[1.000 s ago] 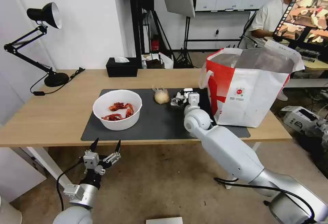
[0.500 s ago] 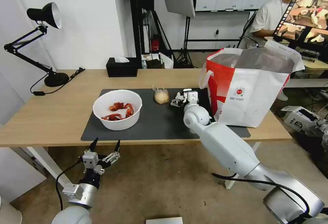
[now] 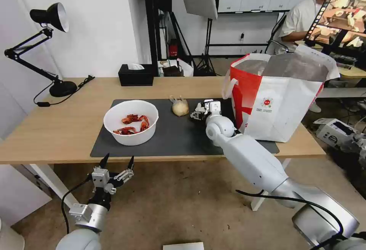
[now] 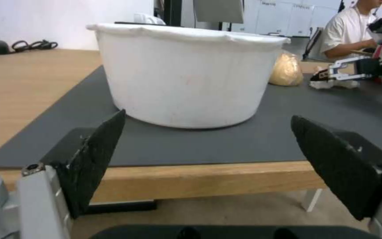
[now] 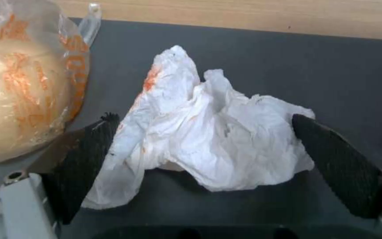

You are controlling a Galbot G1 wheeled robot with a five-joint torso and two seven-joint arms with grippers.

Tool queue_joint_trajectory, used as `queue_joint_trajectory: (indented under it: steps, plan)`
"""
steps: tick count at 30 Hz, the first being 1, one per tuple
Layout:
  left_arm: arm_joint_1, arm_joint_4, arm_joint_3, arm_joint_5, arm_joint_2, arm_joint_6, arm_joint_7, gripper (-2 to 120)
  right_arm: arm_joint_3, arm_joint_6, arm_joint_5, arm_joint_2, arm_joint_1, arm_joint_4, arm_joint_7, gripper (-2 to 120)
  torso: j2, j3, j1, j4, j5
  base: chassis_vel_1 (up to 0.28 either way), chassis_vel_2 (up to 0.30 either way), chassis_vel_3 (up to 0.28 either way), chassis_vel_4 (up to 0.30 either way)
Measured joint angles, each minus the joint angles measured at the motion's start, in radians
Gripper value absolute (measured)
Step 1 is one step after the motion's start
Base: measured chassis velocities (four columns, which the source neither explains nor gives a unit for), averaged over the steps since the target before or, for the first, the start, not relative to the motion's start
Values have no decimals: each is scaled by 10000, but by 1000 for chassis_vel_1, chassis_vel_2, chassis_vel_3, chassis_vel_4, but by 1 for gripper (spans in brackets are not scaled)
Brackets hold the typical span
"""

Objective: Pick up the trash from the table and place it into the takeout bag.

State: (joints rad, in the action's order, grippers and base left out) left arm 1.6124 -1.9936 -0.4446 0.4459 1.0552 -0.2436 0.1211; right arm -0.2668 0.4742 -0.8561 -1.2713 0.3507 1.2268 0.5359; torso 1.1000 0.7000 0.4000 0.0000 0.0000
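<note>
R gripper (image 5: 200, 166) has edged closer over tissue (image 5: 200, 139) beside bundle (image 5: 18, 93), jaws wide, straddling it, nothing held; grasp imminent. L gripper (image 3: 117, 164) open, idle below worktop (image 3: 57, 128).

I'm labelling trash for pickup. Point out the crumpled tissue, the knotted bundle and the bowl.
crumpled tissue (image 5: 209, 132), right wrist view, middle of the wad.
knotted bundle (image 3: 180, 108), head view, its round body.
bowl (image 3: 131, 133), head view, front outer wall.

Right gripper (image 5: 200, 166) jaws spread wide, straddling crumpled white tissue (image 5: 209, 132) on dark mat (image 5: 323, 73); beige knotted bundle (image 5: 23, 96) just beside; counter (image 5: 244, 15) wood beyond.
</note>
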Motion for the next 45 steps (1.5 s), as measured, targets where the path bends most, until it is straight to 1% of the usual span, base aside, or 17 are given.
queue_joint_trajectory:
  steps: [5, 9, 11, 13, 15, 17, 19, 21, 24, 27, 29, 31, 33, 39, 41, 42, 45]
  plan:
    - [-1, 4, 75, -6, 48, 1, -1, 100, 6, 35, 1, -55, -19, -100, 0, 99, -1, 0, 1, 0, 0, 0, 0, 0, 0]
    - [-1, 14, 97, -14, 76, 1, -3, 100, 14, 37, -3, -76, -19, -140, -2, 89, -1, 0, 0, 0, 0, 0, 0, 0, 0]
    - [5, 20, 102, -17, 87, -1, -5, 100, 30, 36, -40, -94, -20, -154, -8, 77, 0, 0, 0, 0, 0, 0, 0, 0, 0]
    - [6, 21, 103, -17, 88, -3, -5, 100, 35, 36, -54, -97, -19, -153, -8, 73, 0, -1, 0, 1, 0, 0, 0, 0, 0]
    - [11, 22, 117, -20, 90, -9, -6, 100, 71, 32, -139, -99, 20, -121, -1, 62, 0, -1, 0, 1, 1, 0, 0, 0, 0]
    - [12, 22, 120, -20, 91, -10, -5, 100, 81, 30, -145, -99, 30, -114, 2, 61, 0, -1, 0, 1, 1, 0, 0, 0, 0]
    - [13, 22, 155, -21, 94, -16, -6, 100, 149, -23, -163, -88, 113, -41, 8, 45, 0, -1, 0, 0, 0, 0, 0, 0, 0]
    - [12, 22, 170, -22, 96, -19, -5, 100, 167, -47, -163, -75, 140, -11, 9, 42, 0, -1, 0, 0, 0, 0, 0, 0, 0]
    - [9, 24, 202, -27, 102, -22, -6, 100, 183, -205, -157, -25, 193, 57, 11, 32, 0, -1, 0, 0, 0, 0, 0, 0, 0]
    - [5, 29, 252, -37, 111, -26, -5, 100, 228, -588, -96, 83, 295, 263, 10, 17, 0, 0, 1, 0, 1, 0, 0, 0, 0]
    - [3, 29, 266, -40, 113, -26, -6, 100, 244, -688, -82, 128, 337, 370, 19, 14, 0, 0, 0, 0, 0, 0, 0, 0, 0]
    - [-3, 29, 302, -46, 114, -30, -4, 100, 264, -916, 35, 245, 466, 614, 64, 3, 0, 0, 0, 0, 1, 0, 0, 0, 0]
    - [-4, 26, 323, -47, 114, -32, -3, 100, 267, -1062, 180, 320, 538, 726, 66, 0, 0, 0, 0, -1, 1, 0, 0, 0, 0]
    - [41, -71, 350, -56, 112, -40, -3, 100, 309, -1486, 684, 608, 785, 1214, 90, 0, 0, 0, 0, 0, 1, 0, 0, 0, 0]
    - [77, -116, 321, -59, 100, -43, 0, 100, 340, -1859, 1624, 865, 1000, 1830, 129, 0, -1, 0, 1, -1, 2, 0, 0, 0, 0]
    - [77, -116, 321, -59, 100, -43, 0, 100, 340, -1859, 1624, 865, 1000, 1830, 129, 0, -1, 0, 1, -1, 2, 0, 0, 0, 0]
    - [99, -153, 297, -66, 98, -48, 0, 100, 354, -2275, 2430, 1253, 1471, 3081, 426, 0, 0, 0, 0, -1, 1, 0, 0, 0, 0]
